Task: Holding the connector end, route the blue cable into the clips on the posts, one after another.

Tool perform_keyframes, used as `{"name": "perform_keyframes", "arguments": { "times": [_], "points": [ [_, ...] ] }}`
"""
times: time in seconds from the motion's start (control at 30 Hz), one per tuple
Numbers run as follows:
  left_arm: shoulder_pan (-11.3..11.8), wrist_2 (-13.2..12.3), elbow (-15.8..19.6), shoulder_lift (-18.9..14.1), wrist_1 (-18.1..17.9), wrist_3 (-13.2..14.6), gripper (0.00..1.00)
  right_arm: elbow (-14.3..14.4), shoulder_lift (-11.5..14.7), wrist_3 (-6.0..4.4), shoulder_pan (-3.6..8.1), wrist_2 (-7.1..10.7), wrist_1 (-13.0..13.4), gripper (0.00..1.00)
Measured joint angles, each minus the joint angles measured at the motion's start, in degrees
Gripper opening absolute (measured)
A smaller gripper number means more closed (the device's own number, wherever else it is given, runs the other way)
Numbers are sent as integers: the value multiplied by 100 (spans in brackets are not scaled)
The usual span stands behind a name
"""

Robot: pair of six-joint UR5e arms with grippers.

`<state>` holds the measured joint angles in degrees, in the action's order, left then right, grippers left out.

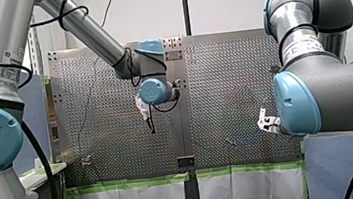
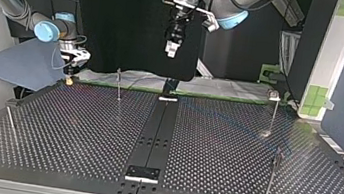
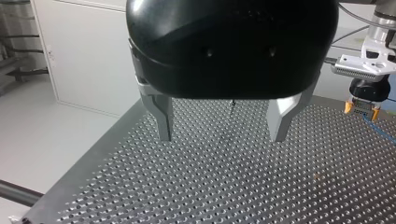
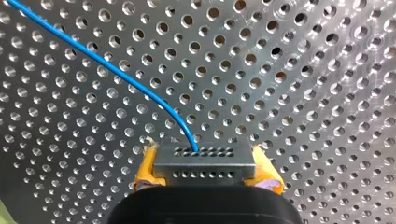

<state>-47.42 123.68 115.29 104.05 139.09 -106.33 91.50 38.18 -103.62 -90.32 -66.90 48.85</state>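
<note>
In the right wrist view my right gripper (image 4: 205, 161) is shut, its yellow pads (image 4: 145, 164) clamping a grey perforated connector block (image 4: 204, 158). The blue cable (image 4: 116, 72) leaves the block and curves away across the perforated plate. In the top view this gripper (image 2: 68, 81) sits low at the far left edge of the table. My left gripper (image 3: 222, 135) hangs open above the plate with nothing between its metal fingers (image 3: 163, 116); in the top view it (image 2: 171, 51) is high over the far middle. Thin clip posts (image 2: 119, 84) (image 2: 274, 113) (image 2: 273, 173) stand on the table.
Another thin post (image 2: 9, 123) stands near the top view's left edge. A dark centre strip (image 2: 155, 135) splits the perforated table (image 2: 213, 148). Green-taped sheets hang along the table's edge (image 1: 133, 182) in the front view.
</note>
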Motion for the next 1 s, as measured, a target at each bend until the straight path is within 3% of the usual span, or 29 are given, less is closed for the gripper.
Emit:
{"name": "perform_keyframes", "arguments": {
  "times": [0.33, 0.5, 0.7, 1.0],
  "points": [
    [44, -14, 484, -423, -20, 5, 100, -37, 330, 15, 63, -46, -215, 0],
    [87, -40, 765, -454, -62, 12, 100, -39, 555, 15, 60, -92, -380, 0],
    [162, -57, 1101, -456, -145, 72, 100, -38, 815, 15, 46, -104, -401, 0],
    [265, -138, 1515, -455, -346, 238, 100, -38, 896, 8, 20, -89, -406, 0]
  ]
}}
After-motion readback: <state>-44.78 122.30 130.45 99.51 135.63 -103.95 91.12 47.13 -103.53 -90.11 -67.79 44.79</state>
